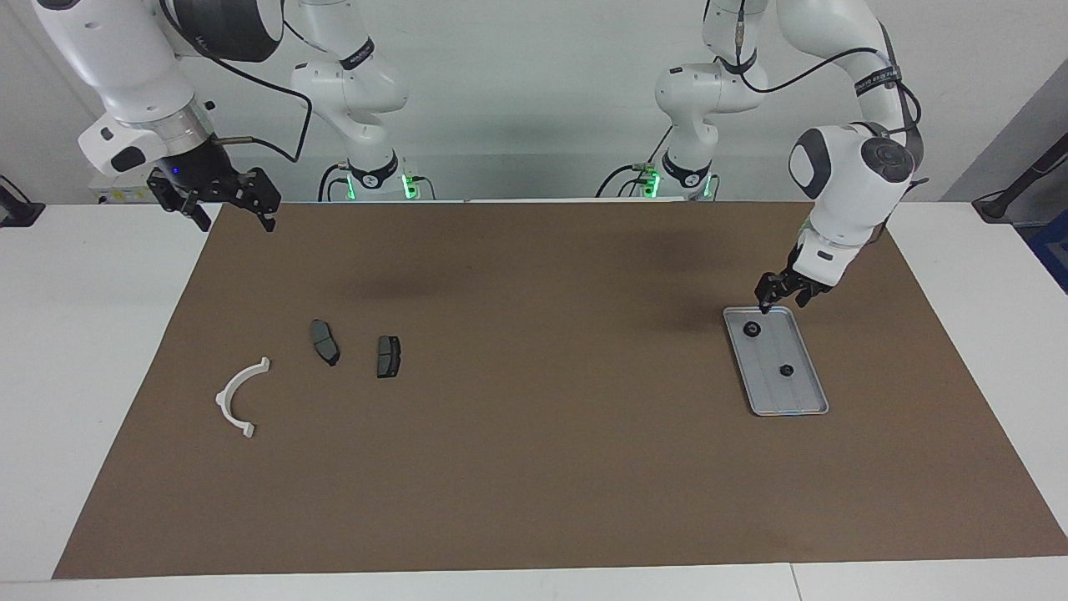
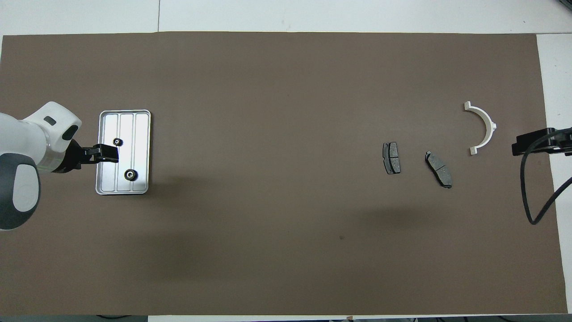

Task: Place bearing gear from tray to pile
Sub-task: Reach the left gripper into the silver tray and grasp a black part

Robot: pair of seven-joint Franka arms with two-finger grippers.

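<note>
The silver tray [image 1: 803,394] [image 2: 141,129] lies toward the left arm's end of the mat. Two small black bearing gears sit in it: the larger one [image 1: 751,329] [image 2: 130,174] nearer the robots, the smaller one [image 1: 785,370] [image 2: 117,141] farther out. My left gripper [image 1: 776,300] [image 2: 111,153] hangs low over the tray's left side, about midway along its length, close to both gears, open and holding nothing. The pile is a white bracket [image 1: 221,397] [image 2: 490,124] and two dark pads [image 1: 324,341] [image 1: 388,356]. My right gripper [image 1: 224,210] [image 2: 520,145] waits open, raised.
A brown mat [image 1: 534,467] covers most of the white table [image 1: 83,351]. The two pads [image 2: 391,158] [image 2: 439,169] and the bracket lie apart from each other toward the right arm's end. A black cable [image 2: 529,210] hangs from the right arm.
</note>
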